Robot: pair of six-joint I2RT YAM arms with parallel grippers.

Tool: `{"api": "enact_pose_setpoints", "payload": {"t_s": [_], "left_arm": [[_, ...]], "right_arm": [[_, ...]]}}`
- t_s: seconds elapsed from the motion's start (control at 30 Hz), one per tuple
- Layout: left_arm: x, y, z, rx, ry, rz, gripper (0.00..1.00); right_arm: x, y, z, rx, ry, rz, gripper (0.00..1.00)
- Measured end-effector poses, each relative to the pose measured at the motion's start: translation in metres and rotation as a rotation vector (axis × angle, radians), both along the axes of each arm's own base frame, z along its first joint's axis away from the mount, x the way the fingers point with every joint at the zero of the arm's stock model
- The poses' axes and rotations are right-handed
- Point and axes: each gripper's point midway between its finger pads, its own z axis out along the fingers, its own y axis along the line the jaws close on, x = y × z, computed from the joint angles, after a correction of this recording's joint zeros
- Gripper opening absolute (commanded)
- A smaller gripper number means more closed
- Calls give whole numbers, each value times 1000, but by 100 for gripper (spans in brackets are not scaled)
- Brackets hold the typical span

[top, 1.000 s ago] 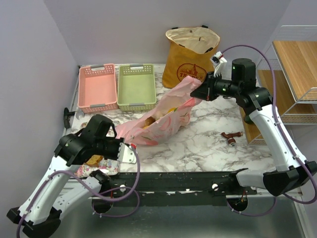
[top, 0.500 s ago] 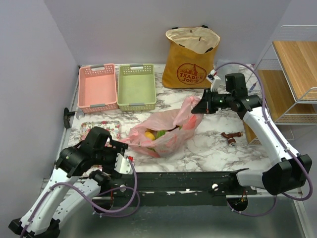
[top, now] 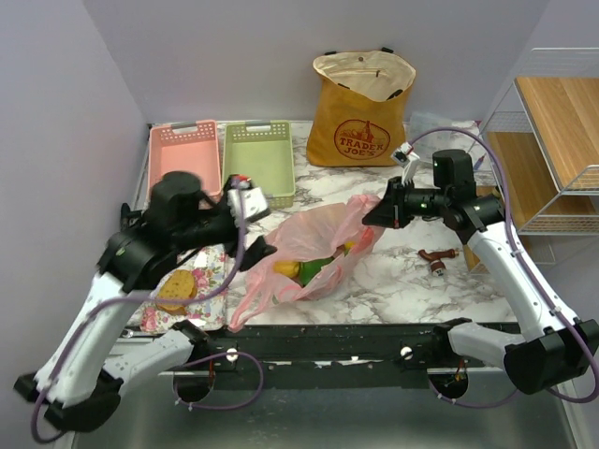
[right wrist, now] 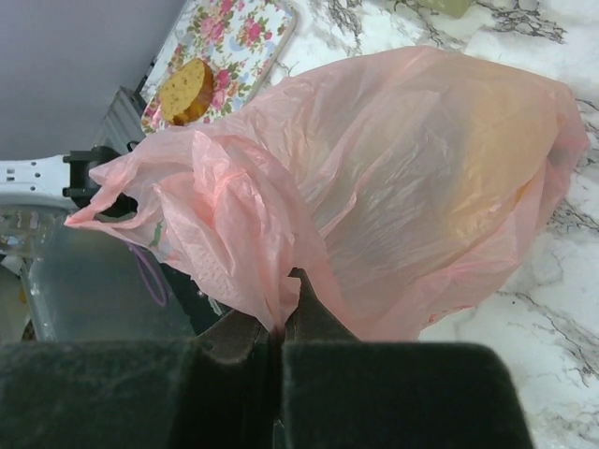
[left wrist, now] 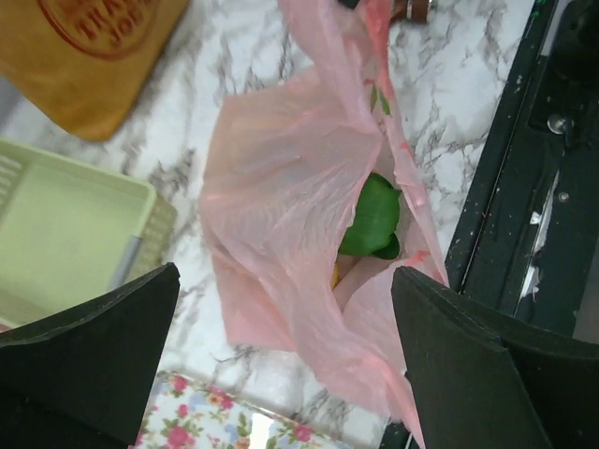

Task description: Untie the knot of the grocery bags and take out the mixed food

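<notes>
Right tool (right wrist: pixel 281 327) pinches the pink plastic bag (top: pixel 314 243) by its rim and holds it up so the mouth gapes. Bag lies in the middle of the table (top: pixel 393 281), toward the front edge. Left tool (left wrist: pixel 285 276) has jaws spread wide and empty above the mouth, likely lined up for the green food item (left wrist: pixel 372 215) inside. Trader Joe's tote (top: pixel 360 103) is at the back edge, untouched.

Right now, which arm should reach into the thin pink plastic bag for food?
Left, I'd say: the left gripper hangs open above the thin pink plastic bag, its mouth showing a green food item. The right gripper is shut on the bag's edge, holding it up.
</notes>
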Motion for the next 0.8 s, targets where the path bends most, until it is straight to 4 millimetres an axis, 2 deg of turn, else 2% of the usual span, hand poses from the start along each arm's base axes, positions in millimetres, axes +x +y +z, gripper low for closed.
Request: {"api": "enact_pose_setpoints", "payload": {"t_s": [0.03,0.07,0.1,0.13,0.17,0.2,0.23,0.27,0.3,0.4,0.43,0.47,0.53,0.6,0.63,0.67,0.7,0.77,0.8], "left_arm": [[9,-6,-8,15,39,16,98],[25,-18,-27,41,105,38,98],[32,-25,-45,64,157,51,98],[36,-29,-56,74,186,63,98],[38,-31,-86,113,249,87,98],[35,-31,-105,143,285,98,98],[34,-30,-118,166,305,108,93],[34,-26,-133,197,320,137,87],[35,-23,-142,218,324,160,76],[50,-3,-171,296,332,272,29],[60,13,-182,320,347,343,16],[64,20,-184,332,340,364,7],[83,48,-187,335,345,486,0],[101,68,-177,301,308,576,0],[109,75,-170,280,281,601,0],[112,76,-163,264,261,605,0],[114,76,-157,250,249,604,0],[113,66,-148,217,244,547,0],[110,60,-147,207,253,519,2]], "right_arm": [[0,0,1,1,-4,0,1],[1,0,1,3,-10,0,1],[1,1,2,5,-15,0,1],[2,1,3,6,-21,0,1],[2,1,4,8,-28,-1,1],[3,1,5,9,-35,-3,1],[3,0,6,9,-44,-6,1],[4,0,7,9,-52,-9,1],[5,-1,8,6,-58,-14,1],[8,-3,12,-8,-72,-35,1],[9,-5,14,-18,-76,-45,1],[10,-7,16,-32,-78,-59,1],[12,-14,25,-70,-96,-83,1],[13,-21,32,-107,-120,-100,3],[12,-24,32,-129,-130,-101,16],[11,-26,29,-147,-132,-92,42],[8,-28,24,-168,-122,-79,62],[2,-31,8,-209,-80,-39,81],[1,-31,2,-222,-59,-22,87]]}}
